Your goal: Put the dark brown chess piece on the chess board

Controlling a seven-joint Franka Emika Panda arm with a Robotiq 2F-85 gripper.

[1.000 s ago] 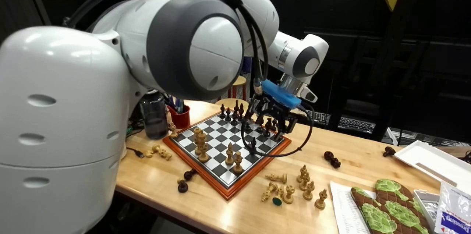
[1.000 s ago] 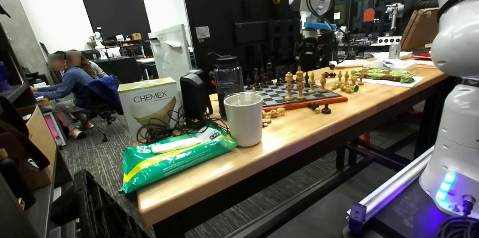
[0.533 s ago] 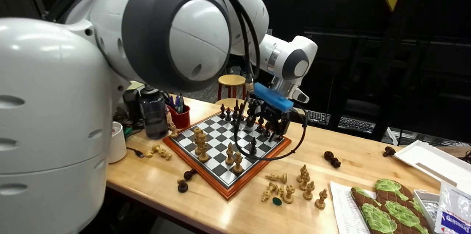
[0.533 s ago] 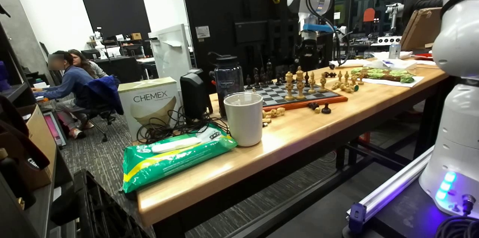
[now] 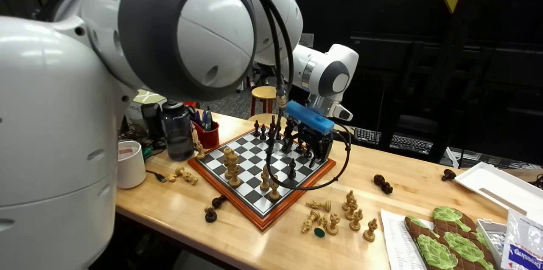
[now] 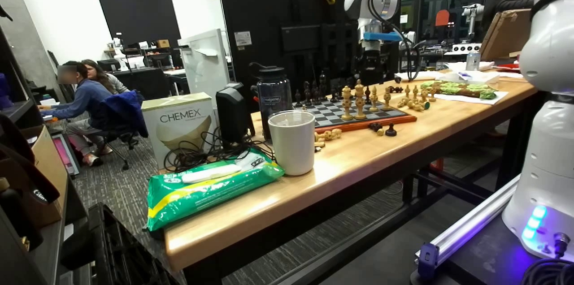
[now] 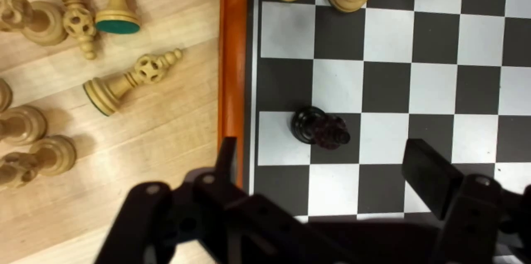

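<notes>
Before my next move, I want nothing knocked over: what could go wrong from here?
Tipping: in the wrist view, the open end effector is roughly lined up with a dark piece standing on the chess board; an off-centre descent could topple it.

Sweeping: in an exterior view, the hanging cable loop overlaps a pale piece and might drag it over; whether they touch, I can't tell.

The chess board is checkered black and white — edged reddish-brown.
</notes>
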